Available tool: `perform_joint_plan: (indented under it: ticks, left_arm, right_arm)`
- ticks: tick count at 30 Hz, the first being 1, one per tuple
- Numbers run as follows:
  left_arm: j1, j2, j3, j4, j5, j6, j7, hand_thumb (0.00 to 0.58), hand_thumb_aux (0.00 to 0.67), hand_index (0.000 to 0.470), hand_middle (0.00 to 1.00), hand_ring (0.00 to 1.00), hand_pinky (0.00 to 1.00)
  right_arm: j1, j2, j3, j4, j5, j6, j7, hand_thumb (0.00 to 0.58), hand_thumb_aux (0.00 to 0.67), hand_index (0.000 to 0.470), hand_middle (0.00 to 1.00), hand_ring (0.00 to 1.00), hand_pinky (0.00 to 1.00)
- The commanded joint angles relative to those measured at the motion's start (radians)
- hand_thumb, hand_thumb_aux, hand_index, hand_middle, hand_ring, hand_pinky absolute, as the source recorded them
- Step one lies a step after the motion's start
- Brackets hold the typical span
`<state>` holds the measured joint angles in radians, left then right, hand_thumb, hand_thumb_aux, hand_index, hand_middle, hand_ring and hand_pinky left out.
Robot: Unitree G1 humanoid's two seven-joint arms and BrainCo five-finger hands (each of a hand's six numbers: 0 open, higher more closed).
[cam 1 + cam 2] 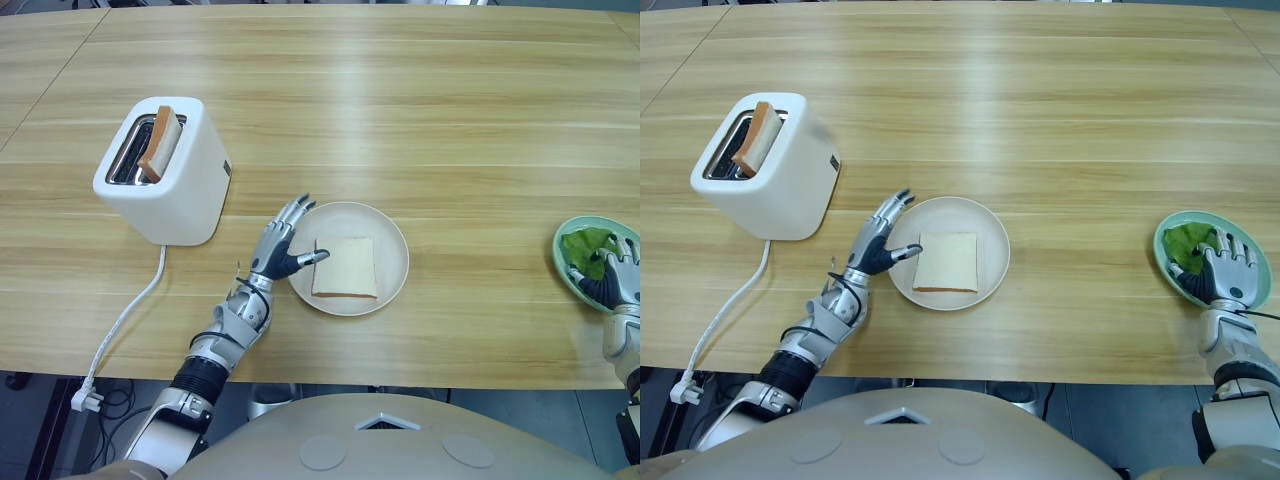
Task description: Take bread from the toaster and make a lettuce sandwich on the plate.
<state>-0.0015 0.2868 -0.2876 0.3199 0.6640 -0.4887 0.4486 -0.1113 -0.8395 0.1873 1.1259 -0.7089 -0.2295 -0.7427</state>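
Bread shows in two places: one slice (160, 140) stands upright in the right slot of the white toaster (185, 190), its brown crust rising above the top, and a second, pale slice (345, 267) lies flat in the middle of the round cream plate (396, 240). The toaster stands on the left part of the wooden table (450, 120), a little farther away than the plate. The plate sits near the table's near edge, about at its middle.

The left hand (280, 245) is in the air just beside the plate's left rim, fingers spread and pointing away toward the far side, thumb stretched over the rim toward the slice without touching it; it holds nothing.

At the far right, a green dish (1252, 243) carries a lettuce leaf (1185, 245). The right hand (1225, 268) lies over the dish, on or just above the leaf; whether it grips the lettuce I cannot tell.

The toaster's white cord (125, 320) runs over the table's near edge.
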Motion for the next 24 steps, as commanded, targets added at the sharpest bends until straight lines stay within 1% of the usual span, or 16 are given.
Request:
perform_joint_plan:
  ticks: [1, 5, 7, 8, 9, 12, 14, 17, 19, 21, 24]
  left_arm:
    - [0.018, 0.011, 0.046, -0.057, -0.003, 0.009, 0.038, 0.000, 0.000, 0.000, 0.00, 0.00, 0.00]
    - [0.022, 0.011, 0.081, -0.094, -0.012, -0.008, 0.068, 0.000, 0.000, 0.000, 0.00, 0.00, 0.00]
    - [0.022, 0.011, 0.093, -0.104, -0.009, -0.018, 0.083, 0.000, 0.000, 0.000, 0.00, 0.00, 0.00]
    - [0.021, 0.014, 0.100, -0.110, -0.002, -0.019, 0.095, 0.000, 0.000, 0.000, 0.00, 0.00, 0.00]
    - [0.020, 0.016, 0.110, -0.117, 0.002, -0.021, 0.109, 0.000, 0.000, 0.000, 0.00, 0.00, 0.00]
    - [0.022, 0.019, 0.147, -0.149, 0.009, -0.028, 0.153, 0.000, 0.000, 0.000, 0.00, 0.00, 0.00]
    - [0.030, 0.025, 0.182, -0.189, 0.021, -0.026, 0.191, 0.000, 0.000, 0.000, 0.00, 0.00, 0.00]
    - [0.048, 0.032, 0.245, -0.261, 0.036, -0.011, 0.240, 0.000, 0.000, 0.000, 0.00, 0.00, 0.00]
    - [0.055, 0.033, 0.276, -0.295, 0.047, 0.001, 0.260, 0.000, 0.000, 0.000, 0.00, 0.00, 0.00]
    - [0.062, 0.030, 0.306, -0.325, 0.063, 0.015, 0.281, 0.000, 0.000, 0.000, 0.00, 0.00, 0.00]
    - [0.059, 0.026, 0.333, -0.358, 0.095, 0.043, 0.304, 0.000, 0.000, 0.000, 0.00, 0.00, 0.00]
  right_arm:
    - [0.008, -0.009, 0.016, -0.004, 0.009, -0.016, -0.033, 0.580, 0.670, 0.460, 0.00, 0.00, 0.00]
    - [0.010, -0.013, 0.018, -0.028, 0.009, -0.024, -0.072, 0.580, 0.670, 0.460, 0.00, 0.00, 0.00]
    - [0.017, -0.018, 0.017, -0.070, 0.002, -0.029, -0.109, 0.580, 0.670, 0.460, 0.00, 0.00, 0.00]
    - [0.029, -0.020, 0.011, -0.127, -0.002, -0.027, -0.124, 0.580, 0.670, 0.460, 0.00, 0.00, 0.00]
    - [0.055, -0.021, -0.002, -0.247, -0.010, -0.012, -0.128, 0.580, 0.670, 0.460, 0.00, 0.00, 0.00]
    - [0.106, -0.026, -0.035, -0.478, -0.014, 0.008, -0.117, 0.580, 0.670, 0.460, 0.00, 0.00, 0.00]
    - [0.137, -0.007, -0.050, -0.646, -0.024, 0.018, -0.104, 0.580, 0.670, 0.460, 0.00, 0.00, 0.00]
    - [0.140, 0.063, -0.029, -0.876, -0.049, 0.021, -0.053, 0.580, 0.670, 0.460, 0.00, 0.00, 0.00]
    - [0.118, 0.117, 0.003, -0.963, -0.073, 0.018, -0.008, 0.580, 0.670, 0.460, 0.00, 0.00, 0.00]
    - [0.067, 0.188, 0.064, -0.990, -0.110, -0.002, 0.035, 0.580, 0.670, 0.460, 0.00, 0.00, 0.00]
    - [-0.009, 0.288, 0.156, -0.954, -0.159, -0.039, 0.066, 0.580, 0.670, 0.460, 0.00, 0.00, 0.00]
